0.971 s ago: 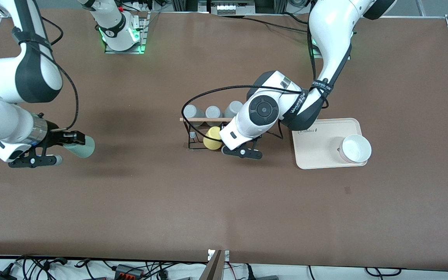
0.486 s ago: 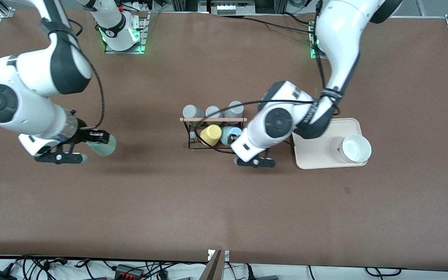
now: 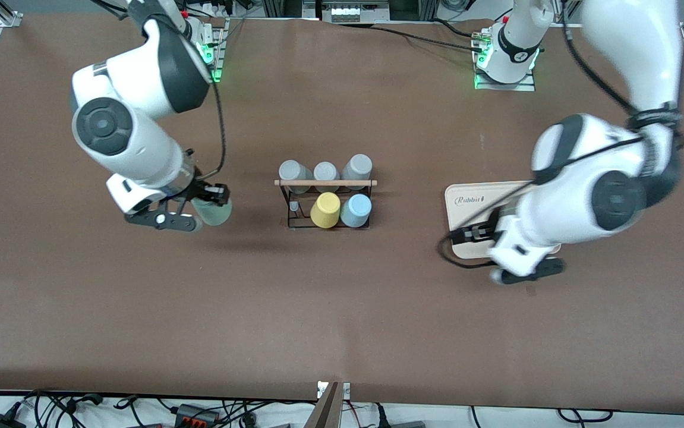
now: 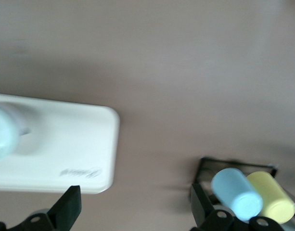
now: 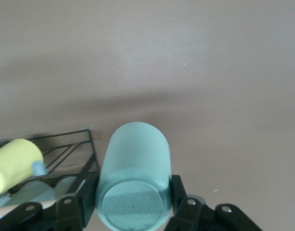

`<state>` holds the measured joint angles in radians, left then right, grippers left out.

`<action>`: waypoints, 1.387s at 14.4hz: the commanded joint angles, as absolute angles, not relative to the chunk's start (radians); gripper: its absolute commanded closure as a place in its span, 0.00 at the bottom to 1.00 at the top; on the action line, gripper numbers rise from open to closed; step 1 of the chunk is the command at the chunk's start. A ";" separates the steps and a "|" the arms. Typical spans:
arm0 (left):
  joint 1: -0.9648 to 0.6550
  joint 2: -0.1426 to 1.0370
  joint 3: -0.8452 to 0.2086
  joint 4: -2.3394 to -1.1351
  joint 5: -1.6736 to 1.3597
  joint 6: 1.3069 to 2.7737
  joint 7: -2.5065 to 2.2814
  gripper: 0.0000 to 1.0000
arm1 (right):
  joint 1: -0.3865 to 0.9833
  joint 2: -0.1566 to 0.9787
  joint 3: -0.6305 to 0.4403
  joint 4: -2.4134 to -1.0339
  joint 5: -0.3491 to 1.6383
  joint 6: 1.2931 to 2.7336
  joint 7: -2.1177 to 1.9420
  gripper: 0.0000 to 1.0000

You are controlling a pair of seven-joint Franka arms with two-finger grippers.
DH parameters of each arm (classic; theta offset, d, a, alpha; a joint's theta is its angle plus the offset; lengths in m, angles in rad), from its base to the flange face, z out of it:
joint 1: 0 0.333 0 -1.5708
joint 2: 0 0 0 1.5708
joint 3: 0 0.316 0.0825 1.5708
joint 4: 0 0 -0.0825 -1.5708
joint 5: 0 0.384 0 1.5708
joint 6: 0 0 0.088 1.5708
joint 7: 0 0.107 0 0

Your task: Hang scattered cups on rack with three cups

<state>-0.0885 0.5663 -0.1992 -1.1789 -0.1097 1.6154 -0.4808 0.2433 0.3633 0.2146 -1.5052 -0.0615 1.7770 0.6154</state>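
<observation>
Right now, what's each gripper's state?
Left gripper: open, holding nothing, over the cream tray's edge.
Right gripper: closed on the mint green cup, beside the rack.

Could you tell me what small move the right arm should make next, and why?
Probably carry the mint cup, clamped in the right tool, on toward the rack. One peg beside the yellow cup looks free; the left tool is open over the tray.

We saw the black wire rack with a wooden rod (image 3: 325, 203) mid-worktop, three grey cups (image 3: 325, 172) on its row farther from the front camera, a yellow plastic cup (image 3: 324, 210) and a light blue tumbler (image 3: 356, 211) nearer. The cream tray (image 3: 473, 205) lay toward the left arm's end.
</observation>
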 commanded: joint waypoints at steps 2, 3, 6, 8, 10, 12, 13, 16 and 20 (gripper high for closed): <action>-0.038 0.442 -0.199 -1.204 -0.104 1.507 -0.413 0.00 | 0.333 0.434 0.212 -1.408 -0.057 1.779 0.760 0.58; -0.037 0.417 -0.199 -1.204 -0.095 1.473 -0.413 0.00 | 0.353 0.458 0.212 -1.382 -0.057 1.781 0.797 0.58; -0.037 0.350 -0.201 -1.201 -0.022 1.421 -0.413 0.00 | 0.397 0.502 0.210 -1.361 -0.061 1.834 0.868 0.58; -0.034 0.341 -0.199 -1.207 -0.018 1.376 -0.407 0.00 | 0.417 0.529 0.210 -1.361 -0.067 1.864 0.887 0.58; -0.025 0.280 -0.204 -1.286 -0.020 1.377 -0.407 0.00 | 0.423 0.557 0.210 -1.361 -0.068 1.891 0.887 0.58; -0.025 0.152 -0.215 -1.479 -0.018 1.480 -0.407 0.00 | 0.431 0.569 0.210 -1.361 -0.066 1.896 0.884 0.58; -0.023 0.117 -0.215 -1.536 -0.018 1.518 -0.407 0.00 | 0.434 0.572 0.210 -1.361 -0.064 1.896 0.882 0.58; 0.008 0.104 -0.215 -1.557 -0.020 1.522 -0.391 0.00 | 0.449 0.592 0.210 -1.361 -0.064 1.898 0.887 0.58; 0.031 0.036 -0.215 -1.670 -0.018 1.615 -0.358 0.00 | 0.460 0.630 0.210 -1.361 -0.067 1.898 0.885 0.58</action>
<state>0.0030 0.1084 -0.2075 -1.5642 -0.0352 1.5423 -0.4037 0.4440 0.5946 0.2152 -1.3964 -0.0620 1.9068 0.8629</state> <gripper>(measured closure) 0.000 0.352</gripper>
